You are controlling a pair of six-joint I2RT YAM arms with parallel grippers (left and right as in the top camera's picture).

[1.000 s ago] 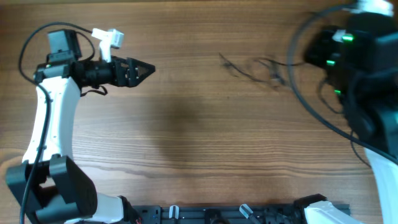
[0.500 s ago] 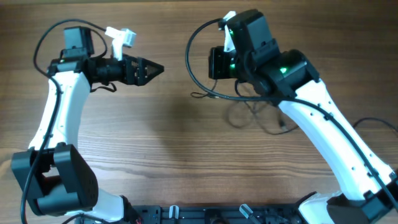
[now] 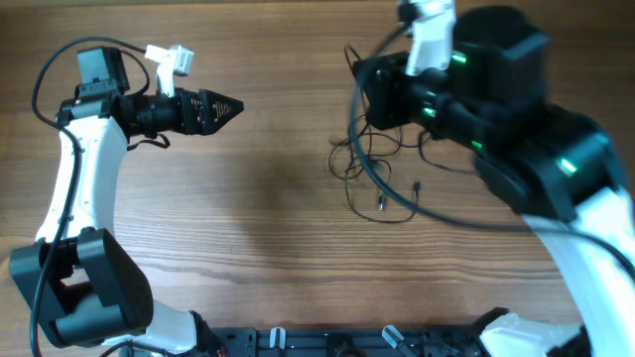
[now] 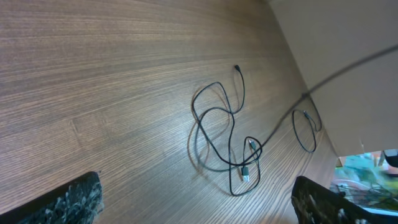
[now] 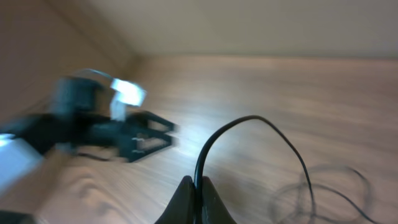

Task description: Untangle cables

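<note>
- One tangle of cables (image 3: 375, 177) lies on the desk (image 3: 278, 248), right of centre.
- Right tool (image 5: 194, 194) is closed, apparently pinching a strand rising off the heap.
- Left tool (image 3: 233, 105) hangs open, far left, well apart.
- Likely step: drawing a strand free. Next, let it go and return to the heap with the right tool.

Soft, even light falls on the wooden table (image 3: 278, 248) overhead, with a faint shadow at centre; the right arm (image 3: 516, 109) at upper right is motion-smeared. The right wrist view is blurred except for the fingers and held cable. The left wrist view shows the cables (image 4: 227, 143) sharp, with its lower corners unfocused
</note>
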